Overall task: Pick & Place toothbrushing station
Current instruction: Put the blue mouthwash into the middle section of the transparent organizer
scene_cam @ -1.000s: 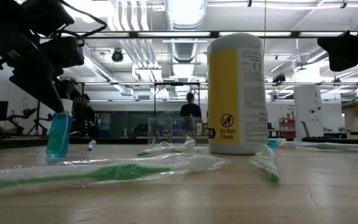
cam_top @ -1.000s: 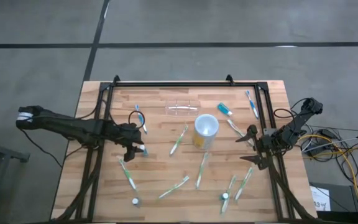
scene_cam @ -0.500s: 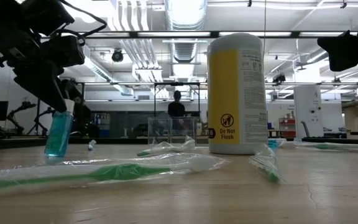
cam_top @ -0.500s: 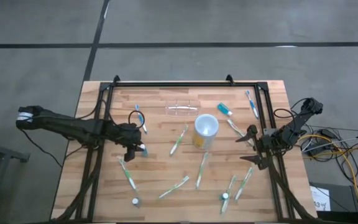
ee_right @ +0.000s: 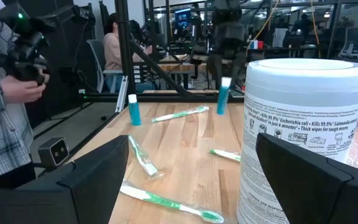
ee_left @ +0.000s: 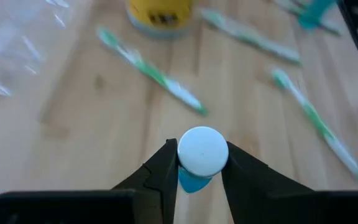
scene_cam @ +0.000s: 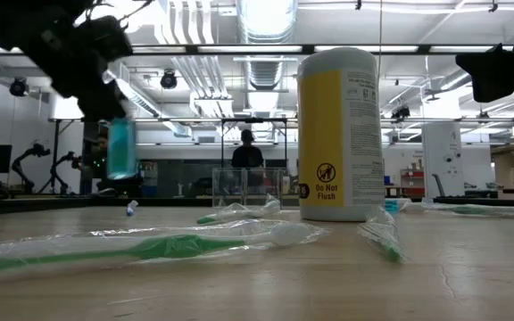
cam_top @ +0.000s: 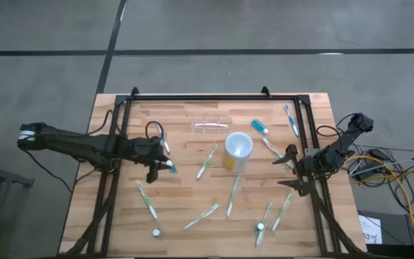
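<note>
In the low view, nearest the table-level camera, a wrapped green toothbrush (scene_cam: 150,247) lies across the wooden table (cam_top: 185,201), its clear wrapper crinkled around it; a second wrapped brush (scene_cam: 384,239) lies angled in front of the yellow canister (scene_cam: 342,134); the canister stands upright, lettered "Do Not Flush", and blocks much of the middle of the table from this side.

Left of it, the left gripper (ee_left: 199,163) hangs above the wood, its fingers (ee_left: 160,171) narrowed onto a small blue tube (scene_cam: 120,147) with a white cap (ee_left: 202,151); the tube is held upright, off the table.

Past the canister stands the toothbrushing station (cam_top: 210,124), a clear holder near the far edge of the table, faint against the wood; in the low view it shows just left of the canister (scene_cam: 246,185), and nothing touches it.

From above, more wrapped brushes lie scattered around the canister (cam_top: 237,150): one just left of it (cam_top: 206,162), one in front (cam_top: 233,196), several along the near edge; another blue tube (cam_top: 259,126) lies right of the holder.

The right gripper (cam_top: 291,170) waits at the right side of the table, its jaws spread wide and holding nothing.

Beyond the table, a person (scene_cam: 247,153) stands in the room.
</note>
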Available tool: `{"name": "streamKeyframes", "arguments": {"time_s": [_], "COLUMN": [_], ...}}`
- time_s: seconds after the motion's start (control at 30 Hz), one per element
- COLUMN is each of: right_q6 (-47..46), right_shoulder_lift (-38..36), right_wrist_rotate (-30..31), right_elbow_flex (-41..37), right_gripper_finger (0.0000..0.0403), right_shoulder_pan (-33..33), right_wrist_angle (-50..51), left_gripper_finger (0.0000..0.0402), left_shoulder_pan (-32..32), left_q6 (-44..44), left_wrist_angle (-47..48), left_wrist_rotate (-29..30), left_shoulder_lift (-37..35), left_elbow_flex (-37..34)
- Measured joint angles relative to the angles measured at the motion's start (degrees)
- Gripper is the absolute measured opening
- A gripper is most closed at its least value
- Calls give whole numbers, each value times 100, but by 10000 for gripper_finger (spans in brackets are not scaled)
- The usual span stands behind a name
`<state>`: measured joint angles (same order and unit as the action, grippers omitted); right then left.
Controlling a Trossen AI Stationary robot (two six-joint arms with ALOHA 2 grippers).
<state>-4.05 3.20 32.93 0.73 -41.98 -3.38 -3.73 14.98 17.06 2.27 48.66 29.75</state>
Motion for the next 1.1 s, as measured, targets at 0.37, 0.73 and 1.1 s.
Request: {"name": "streamKeyframes", "arguments": {"time_s": [0.37,0.73,1.1], "right_q6": [0,0,0], "right_shoulder_lift": [-4,-4,-2], "right_wrist_rotate": [0,0,0], "right_elbow_flex": [0,-1,-1], "right_gripper_finger": [345,346,349], "right_shoulder_pan": [0,0,-1], "right_wrist_angle": [2,1,1], "left_gripper_finger": [107,107,107], "left_shoulder_pan": [342,1536,2175], "left_q6": [-727,-1084,-1160], "left_wrist_angle": [5,-126,-715], "left_wrist_rotate": [928,-545,-720], "left_shoulder_lift": [395,1289,2283], "left_elbow_flex": [1016,1823,2473]}}
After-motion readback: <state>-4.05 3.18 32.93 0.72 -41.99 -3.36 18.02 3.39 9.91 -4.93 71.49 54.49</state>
